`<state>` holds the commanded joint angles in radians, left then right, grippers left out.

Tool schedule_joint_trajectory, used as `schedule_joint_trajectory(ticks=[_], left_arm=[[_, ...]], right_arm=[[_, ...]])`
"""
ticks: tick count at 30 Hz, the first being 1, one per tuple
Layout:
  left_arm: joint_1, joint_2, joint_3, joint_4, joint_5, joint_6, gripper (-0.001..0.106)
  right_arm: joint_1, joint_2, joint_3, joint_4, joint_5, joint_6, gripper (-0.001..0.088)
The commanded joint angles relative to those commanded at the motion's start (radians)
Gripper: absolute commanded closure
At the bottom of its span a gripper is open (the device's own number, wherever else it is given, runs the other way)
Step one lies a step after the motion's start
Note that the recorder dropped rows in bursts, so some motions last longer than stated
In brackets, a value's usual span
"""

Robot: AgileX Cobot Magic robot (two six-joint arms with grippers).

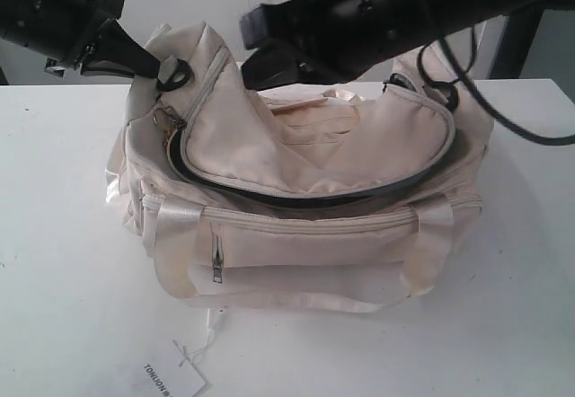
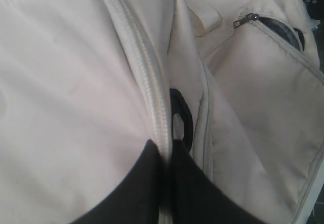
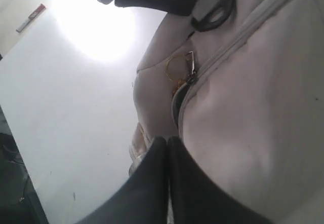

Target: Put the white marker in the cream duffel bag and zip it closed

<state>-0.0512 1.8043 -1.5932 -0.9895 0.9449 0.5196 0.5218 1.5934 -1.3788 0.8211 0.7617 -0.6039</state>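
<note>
Firmly clenched, left gripper (image 2: 163, 152) on a fold of the cream duffel bag (image 1: 314, 244), right along a pale zip seam (image 2: 147, 82), that corner of the bag held up in a peak. Just past its fingertips (image 2: 144, 176), against the pinched fabric, a black strap ring (image 2: 187, 117). Farther from the grip, under the ring, a gold ring zip pull (image 3: 186, 68) at the end of the curved main zip (image 1: 314, 198). Beyond the pull, zip gaping wide, dark lining showing along the opening, top flap (image 1: 314, 145) humped above it.

Right gripper (image 3: 167, 148) pressed shut, fingers (image 3: 147, 183) flat together with nothing seen between them, tips in the air above the bag, clear of the fabric and away from the gold pull and the left gripper. Farther from both hands, down the bag's side, satin handles (image 1: 175, 222) and a small pocket zip (image 1: 216, 258). Farther out, on the white table (image 1: 63, 235), a paper tag (image 1: 171, 381) with black print, apart from the bag. No view clear enough to place the white marker.
</note>
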Motion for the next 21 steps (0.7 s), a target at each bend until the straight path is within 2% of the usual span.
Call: schedule_joint_trajectory(ticks=[3, 8, 15, 18, 21], left_arm=[[0.000, 0.000, 0.000, 0.000, 0.000, 0.000, 0.105], [0.000, 0.000, 0.000, 0.000, 0.000, 0.000, 0.105], [0.000, 0.000, 0.000, 0.000, 0.000, 0.000, 0.105], [0.000, 0.000, 0.000, 0.000, 0.000, 0.000, 0.105], [0.000, 0.000, 0.000, 0.000, 0.000, 0.000, 0.105]], right_arm=[[0.046, 0.053, -0.047, -0.069, -0.018, 0.005, 0.0868], [0.093, 0.112, -0.103, -0.109, -0.077, 0.005, 0.0868], [0.166, 0.158, -0.113, -0.260, -0.232, -0.029, 0.0858], [0.191, 0.173, -0.113, -0.310, -0.282, -0.045, 0.0790], [0.211, 0.189, -0.113, -0.333, -0.313, -0.063, 0.0686]])
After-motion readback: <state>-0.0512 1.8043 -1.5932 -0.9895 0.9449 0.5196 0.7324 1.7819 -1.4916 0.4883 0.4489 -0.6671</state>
